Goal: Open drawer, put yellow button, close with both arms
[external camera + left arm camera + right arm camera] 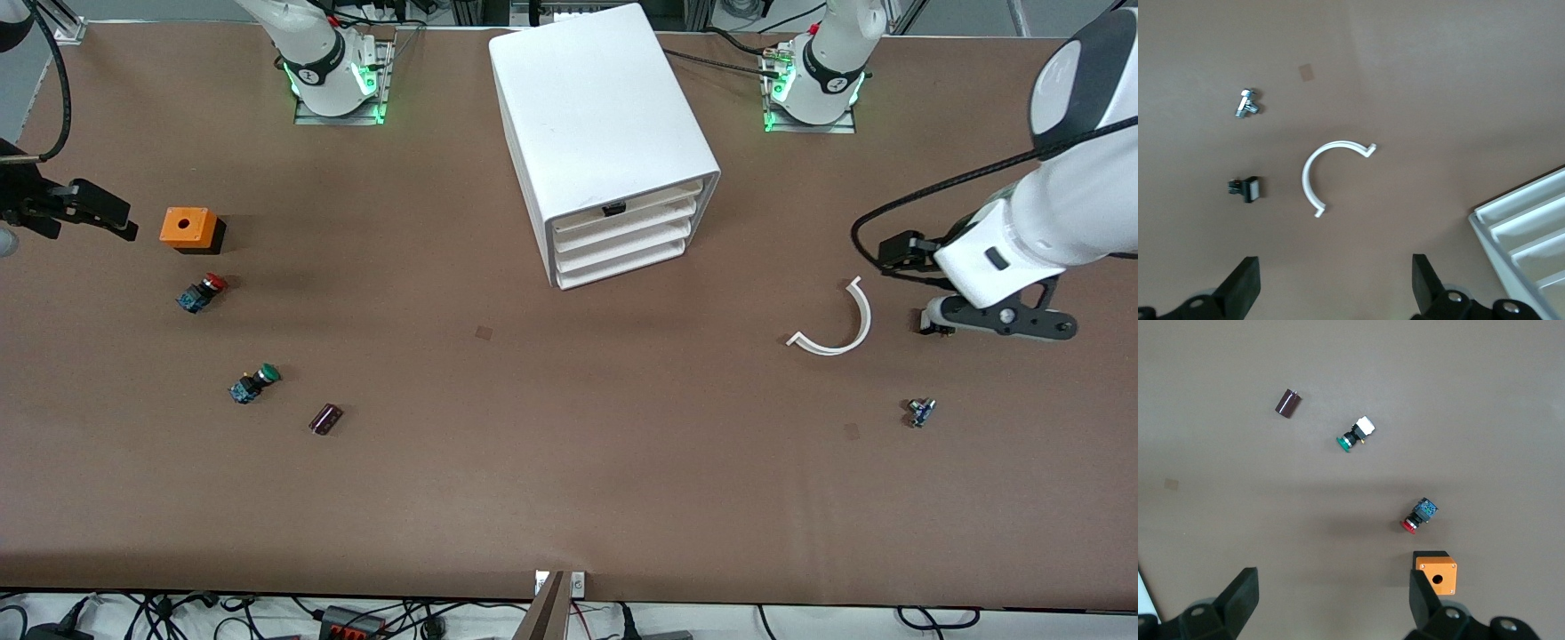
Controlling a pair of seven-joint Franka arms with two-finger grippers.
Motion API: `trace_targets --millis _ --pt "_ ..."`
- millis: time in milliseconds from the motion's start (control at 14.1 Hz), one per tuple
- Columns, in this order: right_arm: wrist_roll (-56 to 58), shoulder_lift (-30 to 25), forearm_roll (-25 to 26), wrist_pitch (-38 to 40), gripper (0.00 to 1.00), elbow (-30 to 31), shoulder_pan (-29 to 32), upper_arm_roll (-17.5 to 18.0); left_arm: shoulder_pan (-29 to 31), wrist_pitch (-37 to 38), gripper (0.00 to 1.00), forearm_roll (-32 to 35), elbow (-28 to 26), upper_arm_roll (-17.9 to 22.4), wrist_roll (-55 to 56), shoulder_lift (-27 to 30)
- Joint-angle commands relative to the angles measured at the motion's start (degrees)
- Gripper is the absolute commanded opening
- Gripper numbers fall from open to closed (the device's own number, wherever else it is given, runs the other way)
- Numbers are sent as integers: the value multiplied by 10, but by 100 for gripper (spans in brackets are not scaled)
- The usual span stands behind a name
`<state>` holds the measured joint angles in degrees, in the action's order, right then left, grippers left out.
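Observation:
The white cabinet (605,133) stands at the table's back middle, between the arms' bases. Its top drawer (627,206) looks pushed in like the three below and carries a small black piece on its front. The drawer fronts also show in the left wrist view (1525,220). No yellow cap shows anywhere. A small dark switch-like part with a pale end (1245,189) lies under my left gripper; its cap colour does not show. My left gripper (997,327) (1335,267) hangs open and empty beside a white arc. My right gripper (62,218) (1333,580) hangs open and empty beside an orange box.
At the right arm's end lie an orange box (188,229) (1436,572), a red-capped switch (202,292) (1419,515), a green-capped switch (254,383) (1356,434) and a dark cylinder (325,419) (1288,403). A white arc (836,324) (1331,173) and a bolt (921,412) (1246,103) lie at the left arm's end.

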<state>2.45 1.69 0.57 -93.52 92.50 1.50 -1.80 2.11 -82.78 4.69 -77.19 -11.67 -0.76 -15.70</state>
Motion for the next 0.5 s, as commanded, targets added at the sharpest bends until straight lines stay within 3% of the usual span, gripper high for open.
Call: trace_targets --millis 0,142,425 --pt "8 -9 7 -1 100 11 3 2 -46 -114 100 -44 -165 87 -29 111" --pt "7 -10 6 -1 100 13 3 2 -72 -213 100 -50 -252 118 -29 160" --pt "5 -12 0 -9 100 25 3 1 -74 -229 100 -44 -263 118 -29 170"
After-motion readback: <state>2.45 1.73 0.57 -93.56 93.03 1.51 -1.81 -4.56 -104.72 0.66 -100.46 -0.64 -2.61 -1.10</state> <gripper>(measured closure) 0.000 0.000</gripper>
